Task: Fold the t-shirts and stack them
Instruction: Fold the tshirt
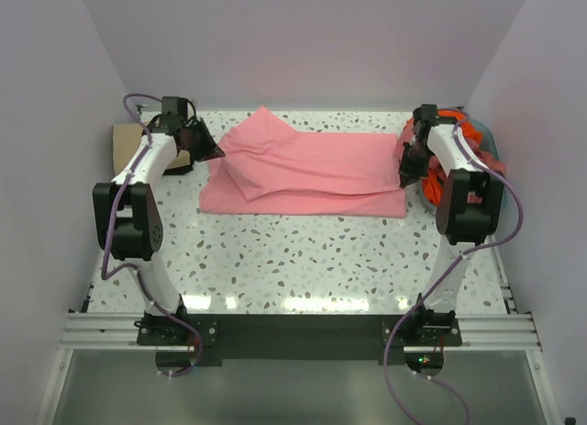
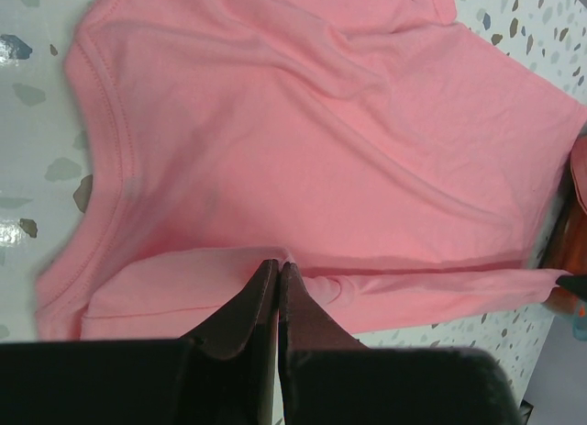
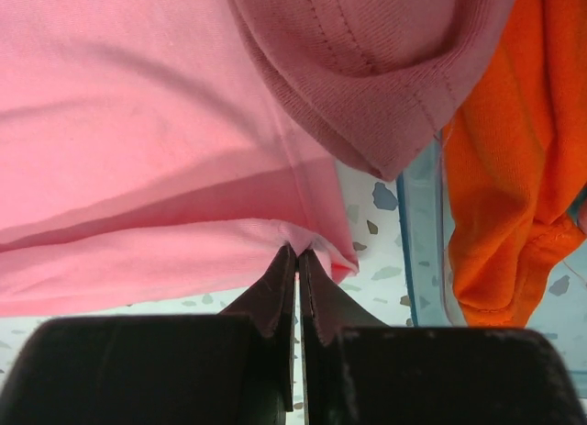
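Observation:
A light pink t-shirt [image 1: 307, 168] lies spread across the far middle of the table, partly folded lengthwise. My left gripper [image 1: 215, 152] is shut on its left edge near the collar; in the left wrist view the gripper [image 2: 278, 267] pinches a fold of the pink t-shirt [image 2: 303, 131]. My right gripper [image 1: 404, 180] is shut on the shirt's right corner; in the right wrist view the gripper [image 3: 297, 252] pinches the hem of the pink t-shirt [image 3: 138, 122]. A dusty pink shirt [image 3: 367, 58] and an orange shirt [image 3: 504, 168] hang from the basket at the right.
A blue basket [image 1: 483, 140] with the orange shirt [image 1: 459, 131] stands at the far right, its rim in the right wrist view [image 3: 424, 232]. A tan cardboard box stands at the far left behind my left arm. The speckled table [image 1: 303, 260] stretches in front.

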Controlling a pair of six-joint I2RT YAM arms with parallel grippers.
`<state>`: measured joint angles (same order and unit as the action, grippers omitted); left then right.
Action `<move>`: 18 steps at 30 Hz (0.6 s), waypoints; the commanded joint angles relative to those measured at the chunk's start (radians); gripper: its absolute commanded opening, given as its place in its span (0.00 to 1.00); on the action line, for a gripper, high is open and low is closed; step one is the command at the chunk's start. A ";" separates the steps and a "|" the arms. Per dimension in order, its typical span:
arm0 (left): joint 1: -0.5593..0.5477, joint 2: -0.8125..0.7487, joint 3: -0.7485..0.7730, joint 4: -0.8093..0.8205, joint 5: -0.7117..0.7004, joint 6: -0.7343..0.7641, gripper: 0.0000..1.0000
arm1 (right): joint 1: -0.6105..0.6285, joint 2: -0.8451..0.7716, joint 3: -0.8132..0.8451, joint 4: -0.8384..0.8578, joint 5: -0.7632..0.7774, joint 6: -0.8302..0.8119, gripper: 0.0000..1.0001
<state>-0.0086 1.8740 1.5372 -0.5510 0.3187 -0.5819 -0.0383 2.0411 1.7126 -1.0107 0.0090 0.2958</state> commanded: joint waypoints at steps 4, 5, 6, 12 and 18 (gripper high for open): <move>0.009 0.014 0.041 0.006 0.019 0.022 0.00 | -0.002 0.005 0.059 -0.008 -0.004 -0.004 0.00; 0.009 0.017 0.050 0.005 0.019 0.022 0.00 | -0.002 0.016 0.067 -0.008 -0.003 -0.004 0.00; 0.031 0.023 0.054 0.006 0.017 0.021 0.00 | -0.002 0.019 0.074 -0.009 -0.003 -0.006 0.00; 0.032 0.054 0.083 0.000 0.019 0.017 0.00 | -0.002 0.063 0.136 -0.017 -0.007 -0.009 0.00; 0.032 0.099 0.132 0.005 0.022 0.013 0.00 | -0.002 0.111 0.189 -0.034 -0.027 -0.017 0.00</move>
<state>0.0151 1.9499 1.6062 -0.5545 0.3229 -0.5823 -0.0383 2.1353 1.8431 -1.0206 0.0071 0.2943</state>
